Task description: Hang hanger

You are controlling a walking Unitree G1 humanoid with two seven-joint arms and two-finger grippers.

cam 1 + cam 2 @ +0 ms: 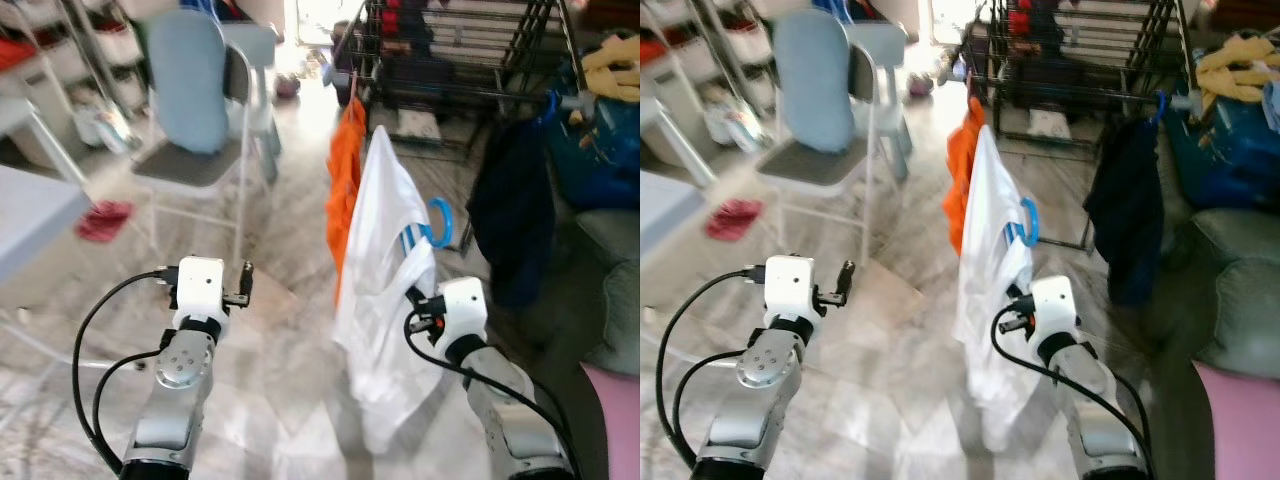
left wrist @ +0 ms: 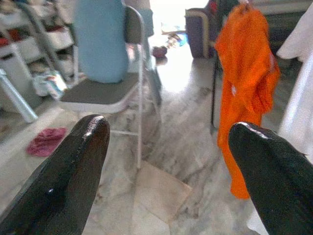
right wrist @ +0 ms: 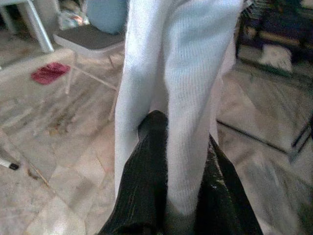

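Your hanger (image 1: 440, 222) shows as a blue hook curling out beside the white garment (image 1: 385, 300) it carries; the rest of it is buried in the cloth. The garment hangs in the air in front of the drying rack (image 1: 470, 60), just beside an orange garment (image 1: 347, 180) already hung on the rack's near rail. Your right hand (image 3: 171, 161) is clamped on a fold of the white cloth; the wrist view shows both black fingers pressed against fabric, not against plastic. Your left hand (image 2: 168, 161) is spread wide, holds nothing, and points toward the folding chair (image 1: 200, 130).

Judging from that grip, the main risk is the cloth slipping through the fingers or sliding off the hanger as you lift, since you are holding the hanger only through the cloth. The hook could also swing or turn away from the rail, or snag the orange garment as you bring it in.

You cannot see where the hook meets the hanger's shoulders, nor how well the garment sits on it. The head views are blurred, so the target rail is hard to pick out. A dark garment (image 1: 510, 210) hangs further right.
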